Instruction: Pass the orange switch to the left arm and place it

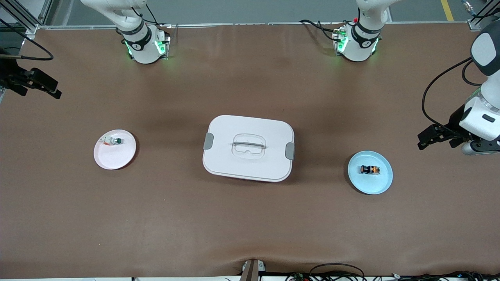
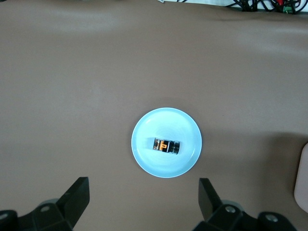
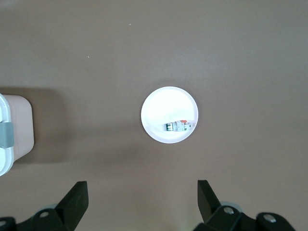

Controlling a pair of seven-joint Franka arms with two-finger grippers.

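The orange switch (image 1: 369,169) lies on its side on a light blue plate (image 1: 381,183) toward the left arm's end of the table; the left wrist view shows the switch (image 2: 166,146) and the plate (image 2: 144,159) too. The white box (image 1: 248,147) stands shut at the table's middle between the two plates. My left gripper (image 1: 431,138) hangs open and empty, high over the table's end beside the blue plate; its own view (image 2: 143,202) shows the same. My right gripper (image 1: 39,88) hangs open and empty over the other end, as its own view (image 3: 143,204) shows.
A white plate (image 1: 113,160) toward the right arm's end holds a small white switch with a green cap (image 1: 115,141), which also shows in the right wrist view (image 3: 176,126). The box's edge shows in both wrist views (image 2: 303,178) (image 3: 12,132). Cables (image 1: 336,273) lie along the table's near edge.
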